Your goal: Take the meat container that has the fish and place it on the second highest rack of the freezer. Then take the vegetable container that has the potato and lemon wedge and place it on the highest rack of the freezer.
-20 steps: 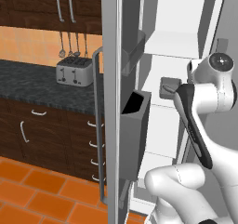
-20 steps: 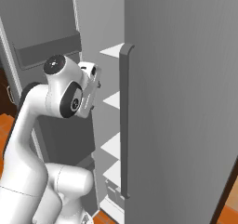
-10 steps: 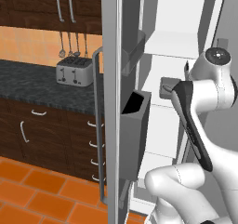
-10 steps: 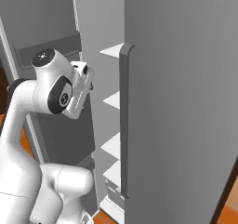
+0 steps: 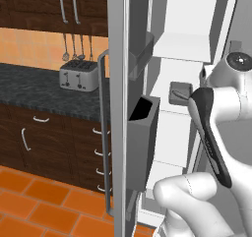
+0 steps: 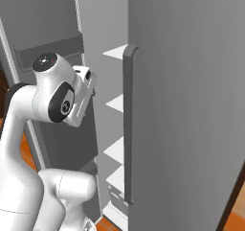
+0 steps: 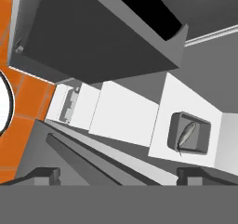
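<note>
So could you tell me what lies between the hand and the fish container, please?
Nothing: in the hand view the open hand faces the fish container across bare white shelf.

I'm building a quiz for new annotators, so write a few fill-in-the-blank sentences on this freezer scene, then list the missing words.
1. The grey container on a white freezer shelf holds a ____.
2. On the dark counter left of the freezer door stands a silver ____.
3. The gripper is ____ and holds nothing.
4. The kitchen floor is tiled in ____.

Missing words: fish; toaster; open; orange
</note>
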You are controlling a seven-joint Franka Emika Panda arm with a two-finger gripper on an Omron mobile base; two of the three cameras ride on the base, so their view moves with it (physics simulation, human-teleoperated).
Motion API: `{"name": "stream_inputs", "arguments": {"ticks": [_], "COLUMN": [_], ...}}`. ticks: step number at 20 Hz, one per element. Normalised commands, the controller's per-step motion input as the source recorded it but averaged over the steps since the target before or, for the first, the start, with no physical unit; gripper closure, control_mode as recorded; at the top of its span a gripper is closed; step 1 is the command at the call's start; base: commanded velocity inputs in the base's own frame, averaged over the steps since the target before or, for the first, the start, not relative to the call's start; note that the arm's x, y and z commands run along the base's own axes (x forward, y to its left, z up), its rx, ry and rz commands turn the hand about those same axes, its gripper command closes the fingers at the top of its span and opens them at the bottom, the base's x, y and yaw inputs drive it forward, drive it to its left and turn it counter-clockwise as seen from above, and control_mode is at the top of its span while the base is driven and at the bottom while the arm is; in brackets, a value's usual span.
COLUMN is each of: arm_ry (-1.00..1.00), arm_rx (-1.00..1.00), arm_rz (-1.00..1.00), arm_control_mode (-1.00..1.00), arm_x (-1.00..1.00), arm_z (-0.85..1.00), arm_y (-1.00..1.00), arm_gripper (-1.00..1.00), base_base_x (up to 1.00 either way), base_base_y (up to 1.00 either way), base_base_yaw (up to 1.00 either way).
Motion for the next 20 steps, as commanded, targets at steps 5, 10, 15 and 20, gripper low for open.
{"name": "stream_inputs", "arguments": {"ticks": [5, 10, 15, 20], "arm_ry": [0.00, 0.00, 0.00, 0.00], "arm_rx": [0.00, 0.01, 0.00, 0.00], "arm_rz": [0.04, 0.01, 0.00, 0.00], "arm_control_mode": [-1.00, -1.00, 1.00, 1.00], "arm_x": [-0.16, -0.08, -0.07, 0.00], "arm_z": [-0.11, -0.04, -0.04, 0.00], "arm_y": [0.00, 0.00, 0.00, 0.00], "arm_gripper": [-1.00, -1.00, -1.00, -1.00], "base_base_x": [0.00, 0.00, -0.42, -0.94], "base_base_y": [0.00, 0.00, -0.01, -0.30], "base_base_yaw": [0.00, 0.00, 0.00, 0.18]}}
